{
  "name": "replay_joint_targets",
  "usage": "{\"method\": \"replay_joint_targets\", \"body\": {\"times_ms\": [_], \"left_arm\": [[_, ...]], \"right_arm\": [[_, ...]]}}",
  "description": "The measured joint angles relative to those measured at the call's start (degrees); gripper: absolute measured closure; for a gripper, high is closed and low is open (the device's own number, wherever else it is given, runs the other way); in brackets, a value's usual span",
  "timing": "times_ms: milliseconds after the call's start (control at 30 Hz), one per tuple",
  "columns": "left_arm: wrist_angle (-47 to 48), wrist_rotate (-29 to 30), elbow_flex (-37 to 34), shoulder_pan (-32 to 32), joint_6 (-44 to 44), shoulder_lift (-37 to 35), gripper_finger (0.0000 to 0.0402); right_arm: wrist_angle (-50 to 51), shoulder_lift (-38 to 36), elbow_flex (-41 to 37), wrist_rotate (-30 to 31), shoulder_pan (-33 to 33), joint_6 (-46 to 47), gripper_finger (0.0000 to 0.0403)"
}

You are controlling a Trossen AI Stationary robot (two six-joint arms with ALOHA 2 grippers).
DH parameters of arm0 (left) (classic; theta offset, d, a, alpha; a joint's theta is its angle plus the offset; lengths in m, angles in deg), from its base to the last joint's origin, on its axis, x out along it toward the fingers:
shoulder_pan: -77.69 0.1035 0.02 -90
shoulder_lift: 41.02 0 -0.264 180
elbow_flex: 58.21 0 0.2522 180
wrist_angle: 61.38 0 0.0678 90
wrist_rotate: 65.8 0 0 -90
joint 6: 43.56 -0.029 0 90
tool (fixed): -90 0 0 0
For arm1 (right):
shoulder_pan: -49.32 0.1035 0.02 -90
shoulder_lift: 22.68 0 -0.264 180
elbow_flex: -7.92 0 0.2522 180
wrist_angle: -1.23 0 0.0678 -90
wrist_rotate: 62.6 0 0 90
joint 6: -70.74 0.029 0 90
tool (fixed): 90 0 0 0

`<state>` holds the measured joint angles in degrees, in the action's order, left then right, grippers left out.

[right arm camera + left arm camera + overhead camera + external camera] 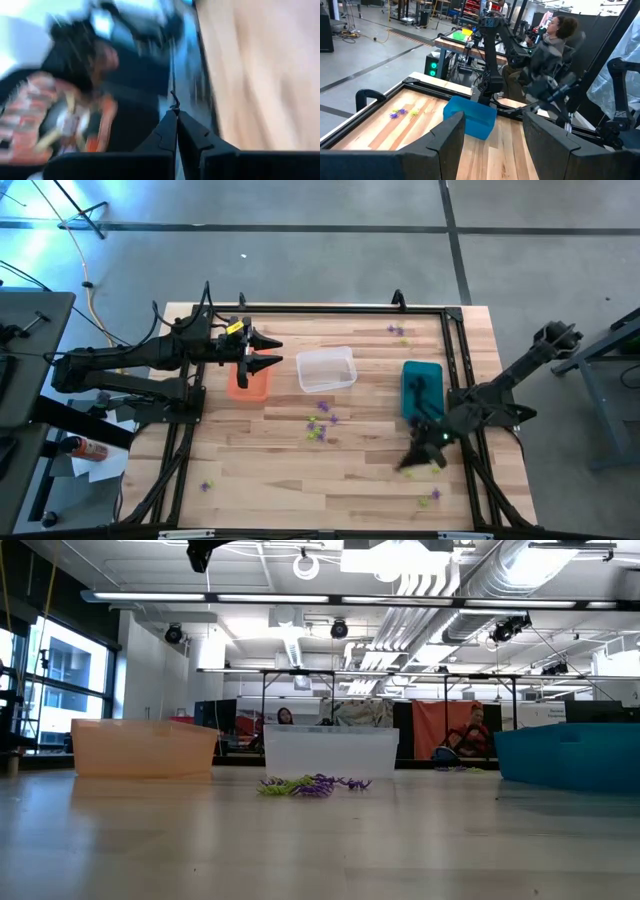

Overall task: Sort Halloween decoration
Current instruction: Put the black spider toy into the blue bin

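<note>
The Halloween trinkets lie loose on the wooden table: a purple and yellow-green cluster (320,426) near the middle, which also shows in the low view (312,785), a few at the far right (397,331), and single ones near the front (207,486) (430,498). My left gripper (268,351) is open and empty, held level over the orange bin (248,380) and pointing toward the table's right. My right gripper (414,461) is blurred, well above the table in front of the teal bin (421,388). Its fingers (176,120) are shut, with a thin black bit (173,100) sticking out at their tips. My right gripper pinches a small black spidery bit (173,101) between its two fingertips, and only a thin curl of it shows past them. The view is blurred, so which part it has and how the bit sits cannot be told.
A clear bin (326,369) stands between the orange and the teal one. A black frame rail (455,380) runs round the table. A seated person (555,40) shows beyond the table's right edge. A small trinket lies at the front left.
</note>
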<state>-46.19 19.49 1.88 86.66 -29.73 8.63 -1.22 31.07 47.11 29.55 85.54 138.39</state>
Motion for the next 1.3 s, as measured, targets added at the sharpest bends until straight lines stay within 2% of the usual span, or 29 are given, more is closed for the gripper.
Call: {"method": "replay_joint_targets", "body": {"times_ms": [167,233,300,400,533,633,700,867,1000,1133,1300], "left_arm": [[0.0,0.02,0.0,0.0,0.02,0.01,0.0213],[-0.01,0.02,0.0,0.0,0.02,0.01,0.0213],[-0.02,0.05,0.0,0.0,0.02,0.01,0.0213],[-0.04,0.63,0.0,0.0,0.02,0.01,0.0213],[-0.36,0.98,0.0,0.0,0.01,0.01,0.0213],[-0.26,0.98,0.0,0.0,0.02,0.02,0.0213],[-0.26,0.98,0.0,0.0,0.0,0.0,0.0213],[-0.26,1.02,0.0,0.0,0.0,0.0,0.0213],[-0.36,1.03,0.0,0.0,0.02,0.01,0.0213],[-0.45,1.03,-0.02,0.0,0.06,0.0,0.0213],[-0.5,1.05,-0.02,0.0,0.07,0.0,0.0213]], "right_arm": [[-11.96,-0.04,0.0,10.36,-7.9,-19.72,0.0402],[-15.9,-0.04,0.38,11.63,-11.63,-26.25,0.0402],[-15.19,0.01,3.35,11.3,-15.09,-32.65,0.0403],[-3.78,-0.04,11.78,9.34,-19.23,-43.61,0.0403],[27.62,1.37,27.34,12.15,-23.0,-55.69,0.0403],[49.33,3.14,36.43,16.03,-25.5,-54.79,0.0403],[58.86,3.84,39.57,16.51,-26.92,-51.84,0.0403],[65.87,3.95,39.92,16.31,-27.71,-44.83,0.0403],[74.7,5.03,38.14,16.14,-29.06,-31.01,0.0403],[88.72,7.4,37.4,12.48,-34.41,-18.88,0.0403],[99.2,10.69,37.27,9.85,-43.72,-17.71,0.0403]]}}
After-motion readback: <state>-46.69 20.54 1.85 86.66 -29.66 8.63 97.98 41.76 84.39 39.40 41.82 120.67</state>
